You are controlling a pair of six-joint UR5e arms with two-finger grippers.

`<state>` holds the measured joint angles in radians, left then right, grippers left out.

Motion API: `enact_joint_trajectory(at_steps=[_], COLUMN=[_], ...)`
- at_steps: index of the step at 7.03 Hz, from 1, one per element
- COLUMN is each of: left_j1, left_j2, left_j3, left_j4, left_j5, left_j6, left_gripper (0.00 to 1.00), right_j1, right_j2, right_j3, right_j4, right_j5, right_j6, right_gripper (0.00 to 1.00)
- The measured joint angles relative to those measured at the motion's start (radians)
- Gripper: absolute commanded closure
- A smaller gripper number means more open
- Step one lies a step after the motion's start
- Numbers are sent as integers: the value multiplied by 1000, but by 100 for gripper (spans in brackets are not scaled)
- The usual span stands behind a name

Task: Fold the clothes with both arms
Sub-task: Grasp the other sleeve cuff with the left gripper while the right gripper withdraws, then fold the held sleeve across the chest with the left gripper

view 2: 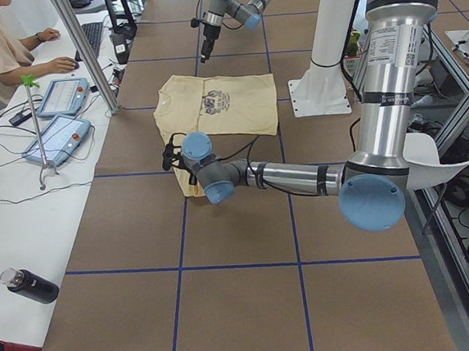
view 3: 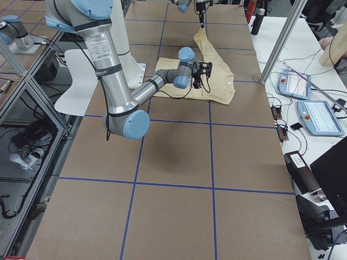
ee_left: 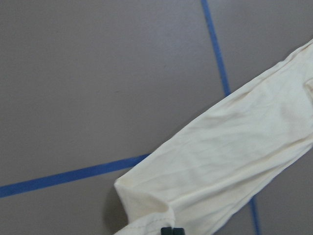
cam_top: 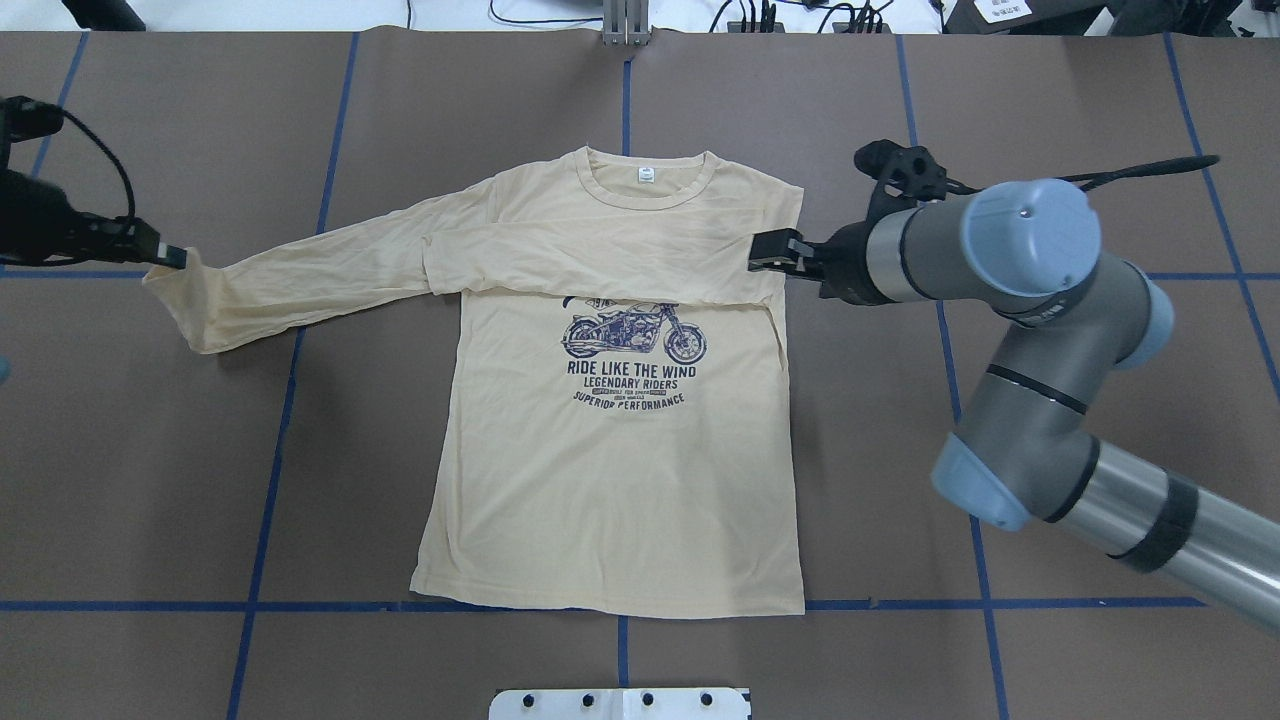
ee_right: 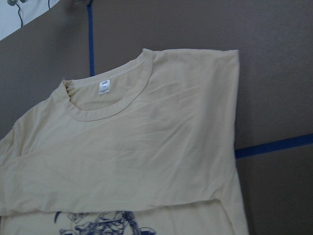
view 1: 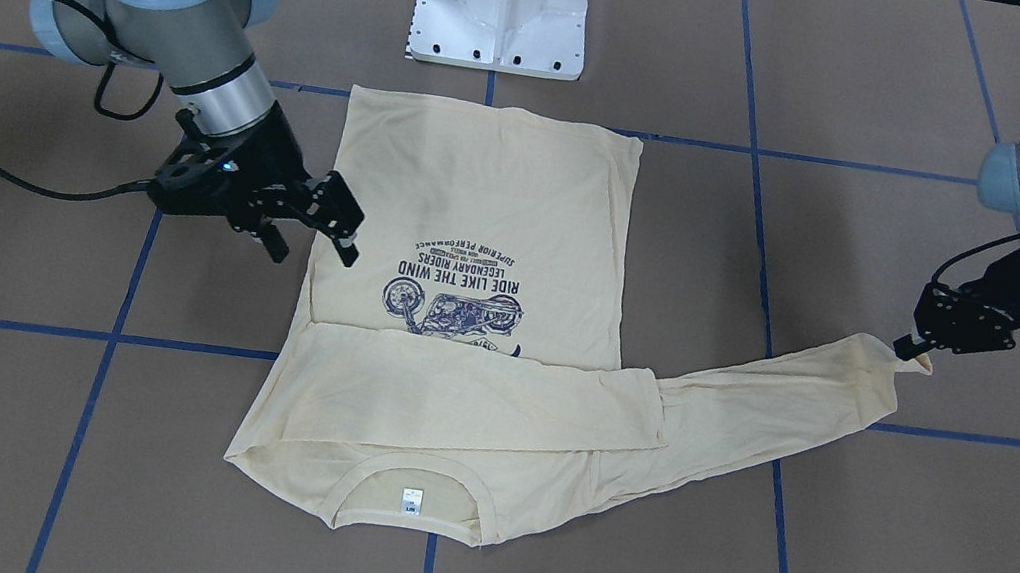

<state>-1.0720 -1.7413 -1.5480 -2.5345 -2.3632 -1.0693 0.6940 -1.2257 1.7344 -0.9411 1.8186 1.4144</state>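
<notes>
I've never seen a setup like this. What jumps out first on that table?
A pale yellow T-shirt with a navy motorcycle print lies flat at the middle of the brown table, one sleeve folded across its chest. The left gripper pinches the cuff of the other sleeve, stretched far out sideways, while the right gripper hangs open at the shirt's opposite edge.

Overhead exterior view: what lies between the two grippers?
Overhead, the T-shirt: its outstretched sleeve from the left gripper, then the folded-over sleeve to the right gripper.
</notes>
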Motion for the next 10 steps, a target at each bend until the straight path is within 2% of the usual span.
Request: enact_joint_trajectory(at_steps=[2, 3, 5, 6, 8, 10], left_j1=[97, 174, 291, 320, 363, 409], left_j2=[-181, -291, -496, -602, -834, -950], left_j3=[-48, -43, 26, 90, 314, 488], left_j4=[72, 125, 190, 200, 202, 173], left_j5=[34, 109, 254, 315, 436, 571], left_j6=[-397, -570, -715, -738, -803, -829], left_gripper=[100, 100, 100, 100, 100, 100], right_j1=[58, 84, 159, 187, 201, 202], right_j2=[-125, -167, -274, -319, -351, -364], right_j3=[28, 33, 31, 20, 10, 4], right_j4=[3, 4, 52, 94, 125, 131], right_j5=[2, 11, 60, 78, 87, 87], right_j6=[-141, -172, -297, -354, -388, -392], right_gripper=[0, 0, 0, 0, 0, 0])
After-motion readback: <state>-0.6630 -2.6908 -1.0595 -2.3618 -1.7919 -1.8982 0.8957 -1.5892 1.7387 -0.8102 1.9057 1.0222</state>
